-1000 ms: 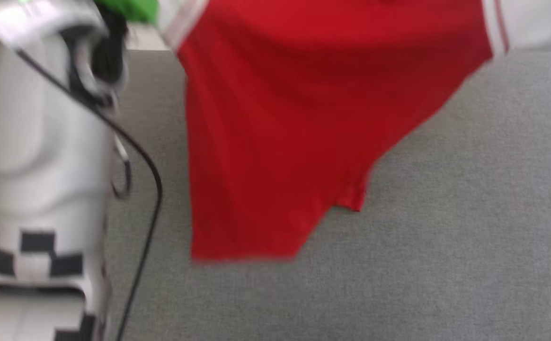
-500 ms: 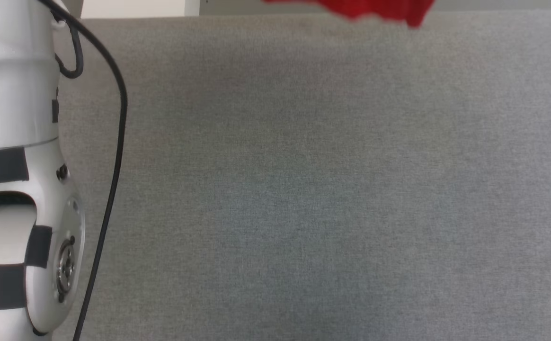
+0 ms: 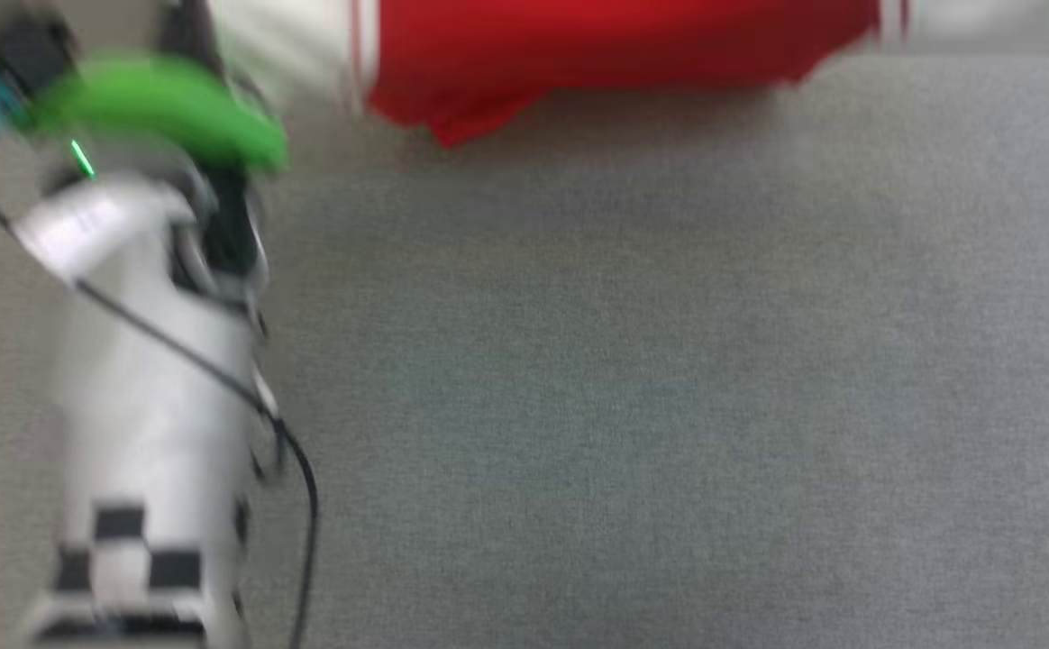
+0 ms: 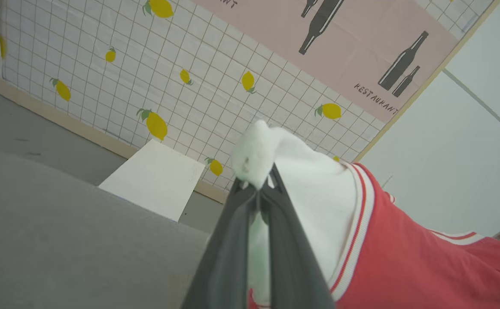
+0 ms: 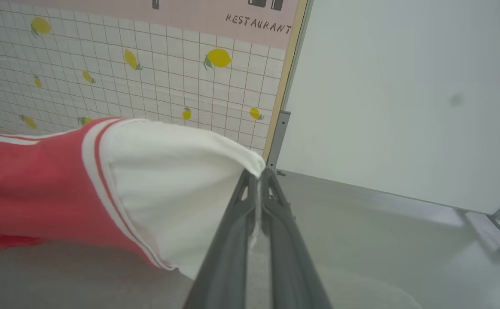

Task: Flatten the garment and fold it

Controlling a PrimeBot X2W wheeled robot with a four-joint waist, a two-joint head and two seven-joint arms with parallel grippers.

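The garment, a red T-shirt with white sleeves, is stretched across the top of the blurred head view, its lower edge just over the grey table. My left gripper is shut on the bunched tip of one white sleeve, and the red body trails off to the right. My right gripper is shut on the edge of the other white sleeve, with the red body hanging to the left. My left forearm rises at the head view's left.
A black cable runs down beside the left forearm. Behind the table stand a lemon-patterned tiled wall, a white board leaning against it, and a pale panel on a wheeled frame.
The head camera has swung up and down. The shirt hung far down the picture a second ago, almost left it, and now shows as a strip along the top.
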